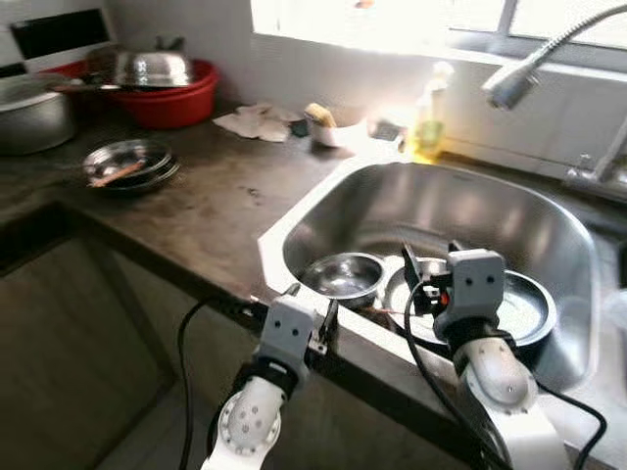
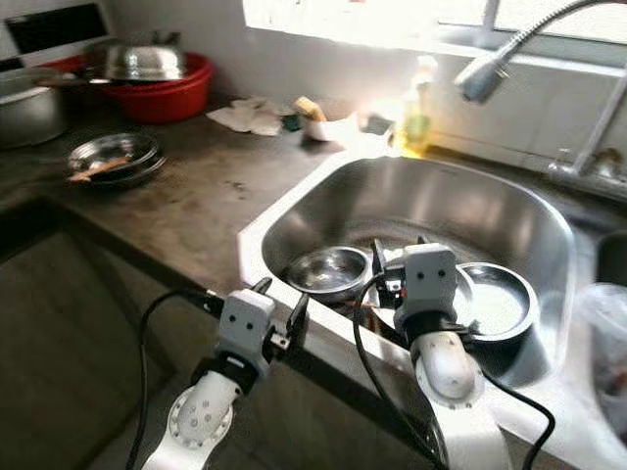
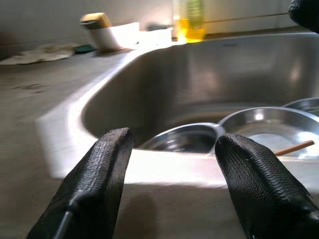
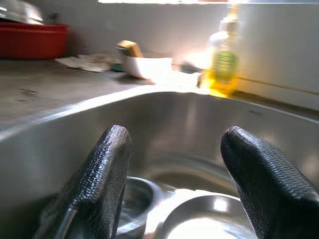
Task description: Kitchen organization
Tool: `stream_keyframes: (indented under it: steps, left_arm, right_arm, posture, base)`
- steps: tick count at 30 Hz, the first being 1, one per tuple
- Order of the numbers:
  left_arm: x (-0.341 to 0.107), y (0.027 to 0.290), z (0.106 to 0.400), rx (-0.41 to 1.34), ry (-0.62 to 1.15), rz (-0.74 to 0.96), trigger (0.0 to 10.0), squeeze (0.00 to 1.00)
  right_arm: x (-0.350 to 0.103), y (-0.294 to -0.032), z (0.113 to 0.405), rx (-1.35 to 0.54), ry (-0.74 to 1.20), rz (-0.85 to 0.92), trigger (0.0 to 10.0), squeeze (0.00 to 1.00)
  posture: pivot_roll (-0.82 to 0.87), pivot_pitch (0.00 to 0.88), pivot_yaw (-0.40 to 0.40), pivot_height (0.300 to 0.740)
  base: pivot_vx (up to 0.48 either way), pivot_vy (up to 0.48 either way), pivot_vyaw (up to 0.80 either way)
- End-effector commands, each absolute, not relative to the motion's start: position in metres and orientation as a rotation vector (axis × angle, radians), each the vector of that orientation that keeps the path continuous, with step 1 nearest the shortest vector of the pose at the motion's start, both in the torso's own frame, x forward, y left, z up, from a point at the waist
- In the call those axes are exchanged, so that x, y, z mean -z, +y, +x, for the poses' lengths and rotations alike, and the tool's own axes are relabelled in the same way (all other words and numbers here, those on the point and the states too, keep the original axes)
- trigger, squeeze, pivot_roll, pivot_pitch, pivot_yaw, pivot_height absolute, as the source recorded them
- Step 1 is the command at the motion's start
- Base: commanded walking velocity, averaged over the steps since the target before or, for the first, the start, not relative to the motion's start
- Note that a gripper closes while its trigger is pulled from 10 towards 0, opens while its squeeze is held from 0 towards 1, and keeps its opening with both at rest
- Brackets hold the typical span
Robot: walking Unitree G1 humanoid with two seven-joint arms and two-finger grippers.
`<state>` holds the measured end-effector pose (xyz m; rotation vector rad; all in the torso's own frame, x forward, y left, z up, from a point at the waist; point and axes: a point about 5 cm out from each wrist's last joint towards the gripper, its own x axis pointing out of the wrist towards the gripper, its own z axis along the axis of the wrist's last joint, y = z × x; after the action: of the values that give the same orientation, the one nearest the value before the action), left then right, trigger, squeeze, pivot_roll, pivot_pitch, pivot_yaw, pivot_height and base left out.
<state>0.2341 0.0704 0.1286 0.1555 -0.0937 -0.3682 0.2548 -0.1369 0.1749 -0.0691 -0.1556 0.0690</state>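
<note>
- Jaws of the right gripper (image 4: 172, 184) stand apart and empty over the sink (image 1: 323, 196); coming down wide, one finger may knock the small steel bowl (image 1: 343, 275) against the steel plate (image 1: 519, 308).
- Jaws of the left gripper (image 3: 172, 186) are also apart, just before the sink's front rim; a forward reach may hit it.

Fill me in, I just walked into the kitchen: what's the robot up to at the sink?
The robot stands at the steel sink, where a small bowl and a wider dish sit in the basin. Its right gripper hangs open over the basin above those dishes. Its left gripper is open too, at the sink's front rim. Neither holds anything. On the counter sit stacked plates, a red basin and a soap bottle.
</note>
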Motion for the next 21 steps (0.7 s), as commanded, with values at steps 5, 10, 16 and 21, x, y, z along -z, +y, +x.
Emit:
stream_keyframes:
  steps: [5, 10, 16, 21]
  left_arm:
    - [-0.1253, 0.0717, 0.2333, 0.367, -0.084, 0.163, 10.0, 0.0]
    - [-0.1256, 0.0715, 0.2329, 0.367, -0.086, 0.163, 10.0, 0.0]
    - [-0.1265, 0.0713, 0.2326, 0.366, -0.089, 0.162, 10.0, 0.0]
    - [-0.1271, 0.0709, 0.2325, 0.367, -0.091, 0.162, 10.0, 0.0]
  right_arm:
    - [-0.178, -0.1322, 0.2568, -0.08, -0.17, -0.068, 10.0, 0.0]
    - [-0.1781, -0.1309, 0.2577, -0.082, -0.17, -0.069, 10.0, 0.0]
    - [-0.1783, -0.1284, 0.2588, -0.096, -0.169, -0.082, 10.0, 0.0]
    - [-0.1777, -0.1265, 0.2588, -0.109, -0.17, -0.089, 10.0, 0.0]
  posture:
    - [0.17, 0.016, -0.032, 0.74]
    - [0.17, 0.015, -0.032, 0.74]
    - [0.17, 0.015, -0.035, 0.74]
    - [0.17, 0.011, -0.036, 0.74]
  base:
    - [0.0, 0.388, 0.0]
    - [0.0, 0.402, 0.0]
    - [0.0, 0.421, 0.0]
    - [0.0, 0.433, 0.28]
